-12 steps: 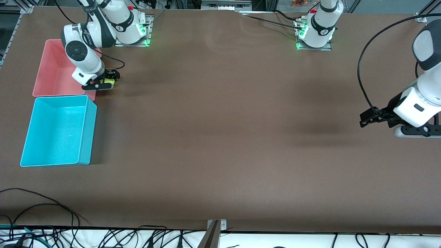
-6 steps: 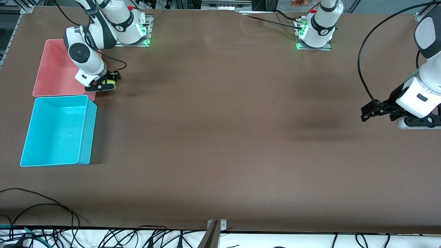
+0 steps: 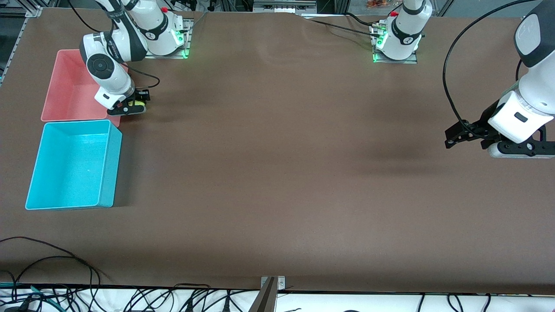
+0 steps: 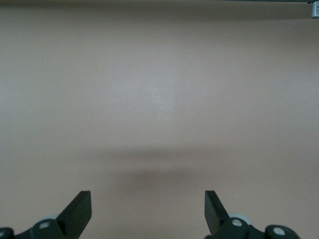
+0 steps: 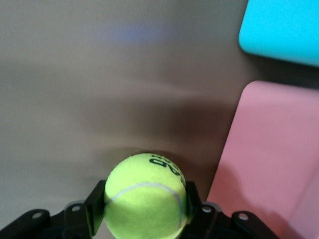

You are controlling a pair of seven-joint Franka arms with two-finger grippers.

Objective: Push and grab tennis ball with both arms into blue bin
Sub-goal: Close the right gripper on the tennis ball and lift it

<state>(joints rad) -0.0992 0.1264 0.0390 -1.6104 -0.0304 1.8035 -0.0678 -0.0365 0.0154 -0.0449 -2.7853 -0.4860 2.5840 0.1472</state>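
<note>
The yellow-green tennis ball (image 3: 139, 103) (image 5: 145, 196) sits between the black fingers (image 5: 94, 206) of my right gripper (image 3: 137, 104) (image 5: 145, 203), which is shut on it. Ball and gripper are low at the table, right beside the pink bin's wall and toward the right arm's end. The blue bin (image 3: 110, 169) (image 5: 281, 30) stands next to the pink one, nearer to the front camera, and nothing lies in it. My left gripper (image 3: 452, 138) (image 4: 148, 209) hangs open over bare table at the left arm's end, with nothing between its fingers.
The pink bin (image 3: 65, 93) (image 5: 269, 159) stands against the blue bin, farther from the front camera. Brown table (image 3: 277, 173) spreads between the two arms. Cables (image 3: 52, 268) lie along the front edge.
My right gripper has shut on the tennis ball and shifted slightly. The left arm has swung its open gripper a little toward the table's middle and the bases.
</note>
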